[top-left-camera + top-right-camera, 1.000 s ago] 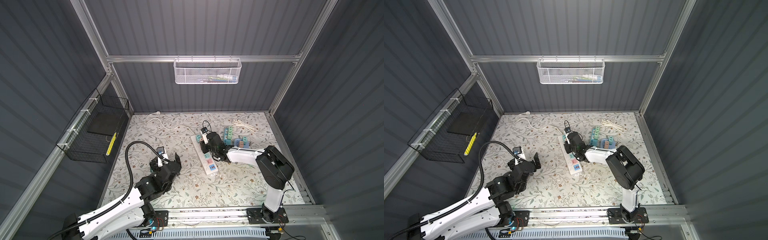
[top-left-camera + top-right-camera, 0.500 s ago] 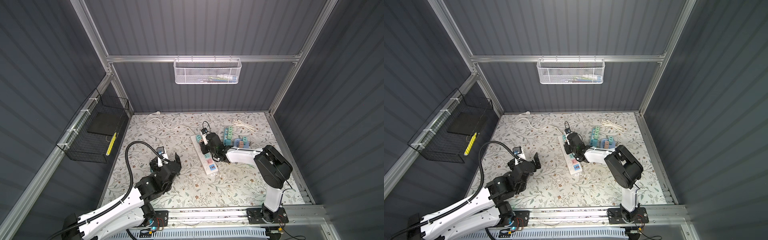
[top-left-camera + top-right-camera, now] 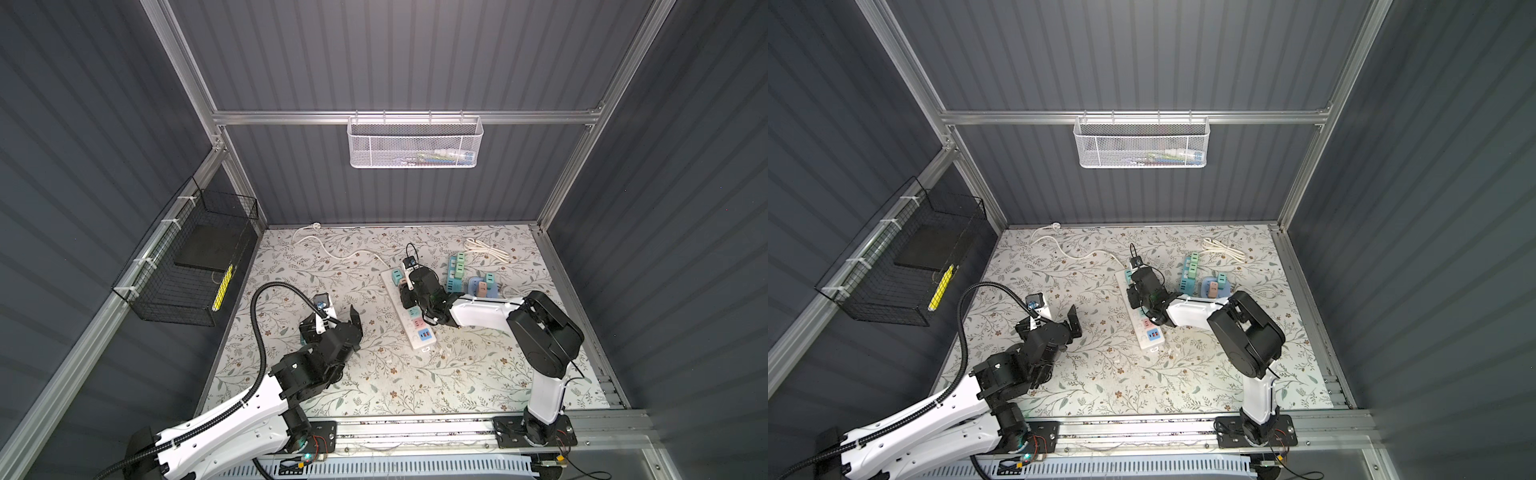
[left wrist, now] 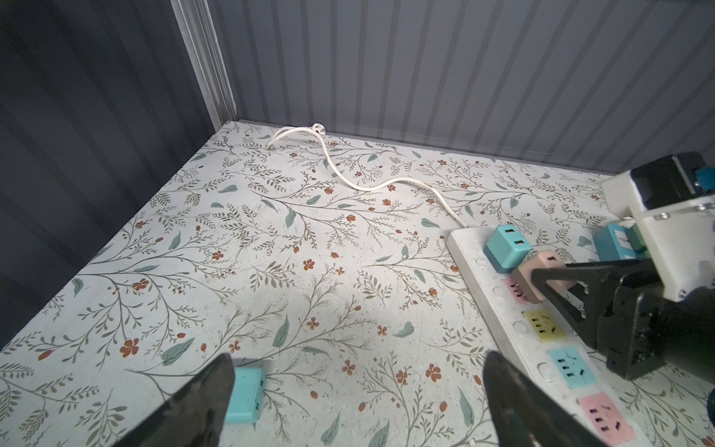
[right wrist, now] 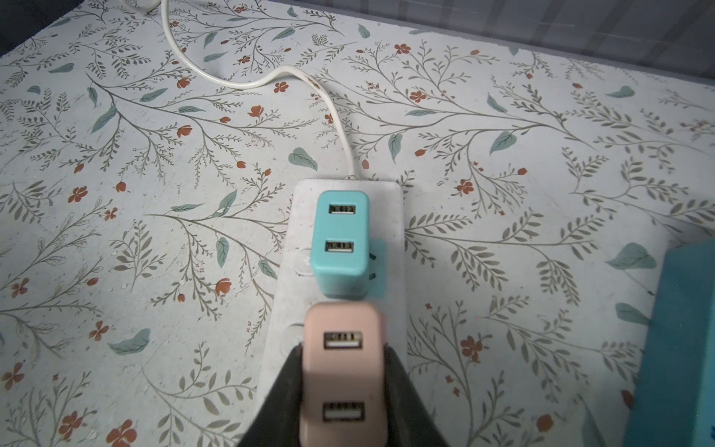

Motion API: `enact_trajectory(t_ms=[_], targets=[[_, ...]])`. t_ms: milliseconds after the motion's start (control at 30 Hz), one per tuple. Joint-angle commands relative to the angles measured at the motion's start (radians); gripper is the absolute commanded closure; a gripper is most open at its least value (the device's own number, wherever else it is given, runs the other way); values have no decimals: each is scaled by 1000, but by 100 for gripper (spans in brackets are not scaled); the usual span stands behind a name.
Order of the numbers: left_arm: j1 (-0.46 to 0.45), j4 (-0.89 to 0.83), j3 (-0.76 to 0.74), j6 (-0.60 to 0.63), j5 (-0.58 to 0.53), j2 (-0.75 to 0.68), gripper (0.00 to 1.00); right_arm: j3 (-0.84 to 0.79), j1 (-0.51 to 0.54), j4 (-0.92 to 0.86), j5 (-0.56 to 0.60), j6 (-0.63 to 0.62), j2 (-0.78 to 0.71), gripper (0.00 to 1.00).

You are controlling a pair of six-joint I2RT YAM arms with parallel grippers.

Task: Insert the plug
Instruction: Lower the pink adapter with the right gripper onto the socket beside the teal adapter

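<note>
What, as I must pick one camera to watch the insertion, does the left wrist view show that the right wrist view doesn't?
Only left wrist: open left gripper, a loose teal plug, empty yellow socket. Only right wrist: both ports atop the pink plug. Both: power strip, teal plug standing on it, pink plug in the right gripper's jaws, white cord.

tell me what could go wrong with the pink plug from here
The pink plug, held by the right gripper, is right beside the teal plug and may jam against it.
Its prongs are hidden and it looks tilted, so they may miss the slots.
The left gripper is open, away from the power strip, so the strip could slide.
</note>
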Motion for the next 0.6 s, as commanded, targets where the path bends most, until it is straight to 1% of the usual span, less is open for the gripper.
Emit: enact_trajectory(t_ms=[0, 367, 567], targets=[[-3, 26, 13, 28, -26, -9, 0, 15, 6, -65, -1, 30, 26, 81], [-3, 25, -6, 22, -27, -25, 0, 19, 13, -65, -14, 37, 43, 81], [-3, 22, -11, 17, -30, -32, 0, 25, 22, -67, 4, 38, 57, 80]])
